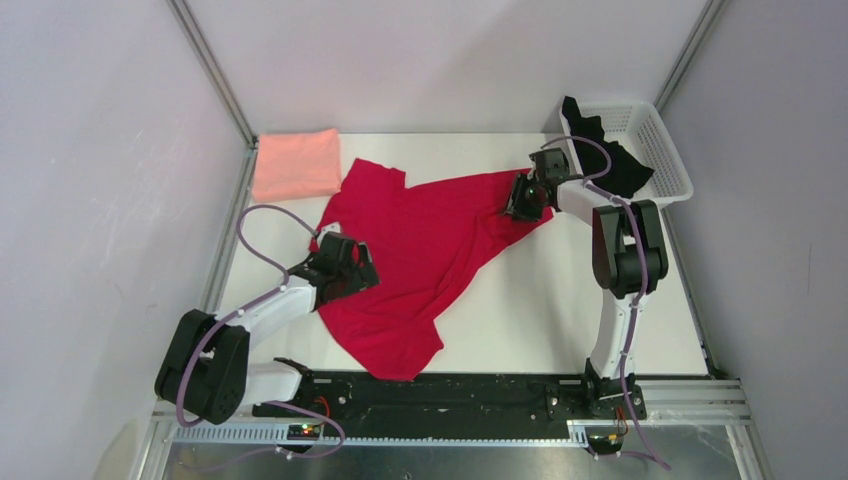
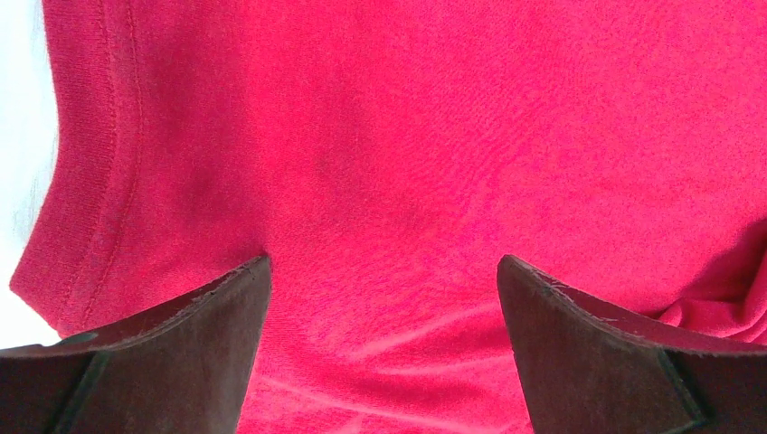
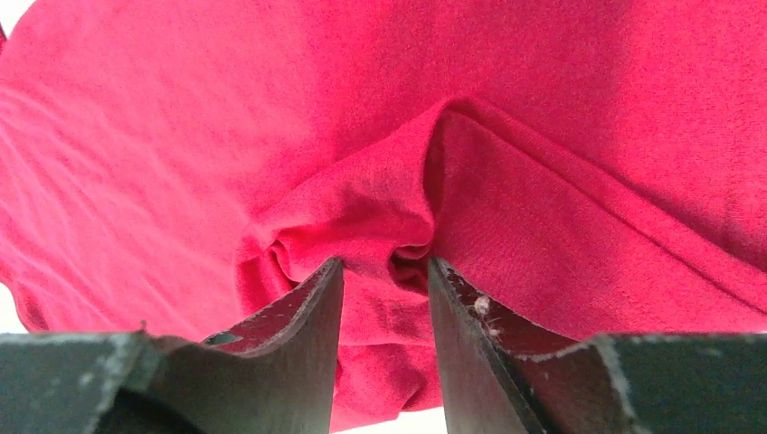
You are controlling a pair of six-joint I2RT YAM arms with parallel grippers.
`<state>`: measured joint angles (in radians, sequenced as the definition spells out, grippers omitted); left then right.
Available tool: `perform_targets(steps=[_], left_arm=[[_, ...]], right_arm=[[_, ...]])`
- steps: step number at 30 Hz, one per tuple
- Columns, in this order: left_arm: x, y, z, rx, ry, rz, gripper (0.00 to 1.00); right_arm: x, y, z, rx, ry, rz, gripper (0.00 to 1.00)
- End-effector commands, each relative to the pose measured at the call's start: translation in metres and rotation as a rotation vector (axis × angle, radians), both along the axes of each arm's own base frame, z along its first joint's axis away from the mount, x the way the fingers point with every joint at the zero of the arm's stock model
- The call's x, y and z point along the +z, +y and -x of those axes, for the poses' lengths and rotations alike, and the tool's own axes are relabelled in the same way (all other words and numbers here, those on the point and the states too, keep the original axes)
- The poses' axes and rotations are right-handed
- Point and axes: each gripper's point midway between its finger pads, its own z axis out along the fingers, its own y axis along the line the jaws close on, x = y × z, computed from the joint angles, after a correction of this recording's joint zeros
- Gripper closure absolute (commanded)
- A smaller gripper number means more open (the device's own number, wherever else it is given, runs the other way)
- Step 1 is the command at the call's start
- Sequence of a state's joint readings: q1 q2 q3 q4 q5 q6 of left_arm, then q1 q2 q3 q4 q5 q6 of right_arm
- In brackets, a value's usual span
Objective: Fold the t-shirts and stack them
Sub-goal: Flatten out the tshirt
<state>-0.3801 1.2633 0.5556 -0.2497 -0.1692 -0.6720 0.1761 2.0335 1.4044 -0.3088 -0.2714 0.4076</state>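
The red t-shirt (image 1: pixel 420 260) lies spread and crumpled across the middle of the white table. My left gripper (image 1: pixel 345 268) hovers low over its left part, wide open, and the left wrist view shows only flat red cloth (image 2: pixel 407 136) between the fingers of this gripper (image 2: pixel 383 298). My right gripper (image 1: pixel 520 197) is at the shirt's far right corner. In the right wrist view this gripper (image 3: pixel 384 271) has its jaws part open over a bunched fold of red cloth (image 3: pixel 588 136). A folded salmon-pink t-shirt (image 1: pixel 296 163) sits at the far left corner. The black t-shirt (image 1: pixel 610 155) hangs out of the basket.
A white mesh basket (image 1: pixel 668 160) stands at the far right corner, just behind my right arm. Metal frame posts and grey walls border the table (image 1: pixel 560 300) on the left, right and back. A black rail runs along the near edge.
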Motion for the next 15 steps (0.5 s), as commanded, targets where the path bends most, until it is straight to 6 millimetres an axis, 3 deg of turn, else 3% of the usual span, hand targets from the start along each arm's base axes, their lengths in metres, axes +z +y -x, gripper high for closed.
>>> perform_targets(steps=[1, 6, 11, 15], left_arm=[[0.004, 0.0, -0.004, -0.004, -0.017, 0.009, 0.0], [0.006, -0.001, -0.004, -0.006, -0.025, 0.018, 0.0], [0.009, 0.0, -0.004, -0.002, -0.036, 0.017, 0.0], [0.008, 0.001, -0.004, 0.003, -0.035, 0.013, 0.0]], right_arm=[[-0.005, 0.012, 0.0, 0.055, -0.007, 0.0, 0.56], [-0.005, 0.017, 0.001, 0.07, 0.001, 0.01, 0.61], [0.007, 0.017, 0.002, 0.055, -0.024, 0.052, 0.87], [0.02, 0.008, 0.009, 0.004, -0.022, 0.117, 0.96]])
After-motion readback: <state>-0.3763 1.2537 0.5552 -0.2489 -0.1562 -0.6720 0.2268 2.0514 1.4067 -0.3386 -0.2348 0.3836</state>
